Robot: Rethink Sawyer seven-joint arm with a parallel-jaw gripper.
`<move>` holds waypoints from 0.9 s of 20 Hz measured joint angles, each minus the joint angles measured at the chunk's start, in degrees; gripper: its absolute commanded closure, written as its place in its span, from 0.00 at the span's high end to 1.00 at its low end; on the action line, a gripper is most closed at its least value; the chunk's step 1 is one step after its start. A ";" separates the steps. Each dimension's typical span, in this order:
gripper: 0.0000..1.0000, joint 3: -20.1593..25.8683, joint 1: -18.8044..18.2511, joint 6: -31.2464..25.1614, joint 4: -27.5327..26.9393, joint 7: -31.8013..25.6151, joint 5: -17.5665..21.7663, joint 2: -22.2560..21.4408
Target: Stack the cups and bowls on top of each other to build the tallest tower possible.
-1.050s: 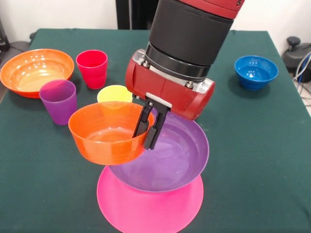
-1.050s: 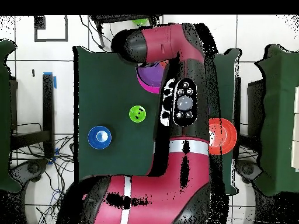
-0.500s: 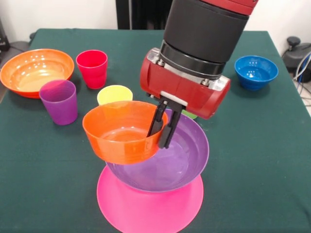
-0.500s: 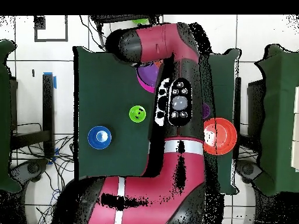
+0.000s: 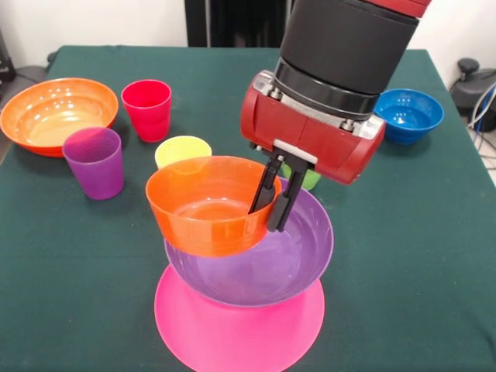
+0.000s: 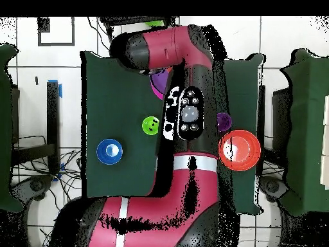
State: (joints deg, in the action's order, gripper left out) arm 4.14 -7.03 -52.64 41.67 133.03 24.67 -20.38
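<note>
In the front view my gripper (image 5: 273, 205) is shut on the right rim of the small orange bowl (image 5: 208, 208). One finger is inside the bowl and one outside. The bowl hangs tilted over the left part of the purple bowl (image 5: 271, 267), which rests on the upturned pink bowl (image 5: 240, 329); these two make the tower. To the left stand the yellow cup (image 5: 182, 149), red cup (image 5: 146, 108) and purple cup (image 5: 94, 161). In the overhead view the arm hides the gripper and most of the purple bowl (image 6: 158, 83).
The large orange bowl (image 5: 56, 112) sits at the far left and the small blue bowl (image 5: 408, 114) at the far right. A light green piece (image 5: 308, 180) peeks out behind the gripper. The overhead view shows the blue bowl (image 6: 110, 152), green piece (image 6: 150, 125) and large orange bowl (image 6: 240, 149).
My gripper has carried the small orange bowl to the right in the front view, from beside the purple bowl's left rim to over its left part. The cups and other bowls stay put.
</note>
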 measured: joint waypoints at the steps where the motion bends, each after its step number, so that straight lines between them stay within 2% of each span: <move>1: 0.00 -0.12 0.08 0.00 0.00 0.00 -0.13 0.00; 18: 0.00 -3.47 1.27 0.00 0.01 0.00 -1.88 0.02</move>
State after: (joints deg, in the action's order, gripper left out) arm 0.67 -5.76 -52.64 41.68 133.03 22.80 -20.37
